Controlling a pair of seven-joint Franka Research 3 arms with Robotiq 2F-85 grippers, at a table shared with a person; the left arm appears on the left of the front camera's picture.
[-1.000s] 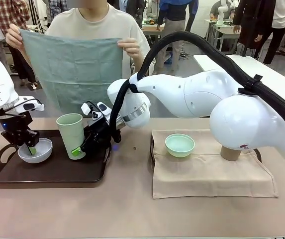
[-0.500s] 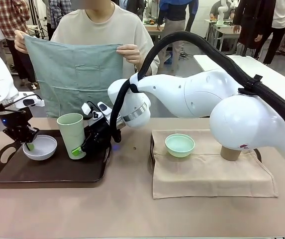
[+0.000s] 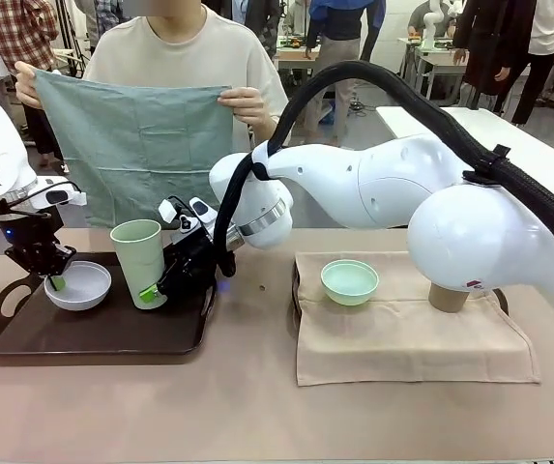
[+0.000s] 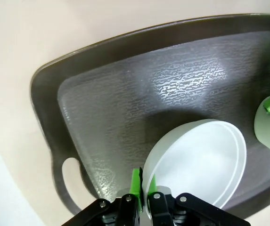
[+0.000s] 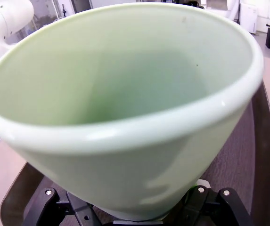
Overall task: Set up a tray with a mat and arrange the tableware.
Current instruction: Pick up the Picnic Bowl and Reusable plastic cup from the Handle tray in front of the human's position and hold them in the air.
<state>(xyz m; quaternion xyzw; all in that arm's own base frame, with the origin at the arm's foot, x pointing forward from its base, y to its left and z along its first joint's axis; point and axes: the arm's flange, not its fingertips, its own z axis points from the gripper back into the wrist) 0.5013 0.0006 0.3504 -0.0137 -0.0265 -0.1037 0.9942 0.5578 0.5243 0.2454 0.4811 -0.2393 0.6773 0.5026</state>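
A dark brown tray (image 3: pixel 93 338) lies at the table's left. Over its left part my left gripper (image 3: pixel 56 282) is shut on the rim of the white bowl (image 3: pixel 81 286), which is tilted; in the left wrist view the green pads (image 4: pixel 135 181) pinch the bowl (image 4: pixel 205 160) above the tray (image 4: pixel 125 103). My right gripper (image 3: pixel 156 286) is shut on the pale green cup (image 3: pixel 137 261), upright on the tray's right part; its mouth (image 5: pixel 125 94) faces the right wrist camera. The mint green bowl (image 3: pixel 349 281) and the brown cup (image 3: pixel 448 297), partly hidden by my right arm, stand on a beige mat (image 3: pixel 402 343).
A person across the table holds up a grey-green cloth (image 3: pixel 131 145) with both hands. The beige mat covers a second dark tray whose edge (image 3: pixel 295 290) shows. My right arm (image 3: pixel 383 184) spans the middle of the table. Bare tabletop (image 3: pixel 247 406) runs along the near edge.
My left gripper has raised the white bowl a little and carried it slightly right. The person has shifted the held-up cloth. My right gripper and the cup stayed put.
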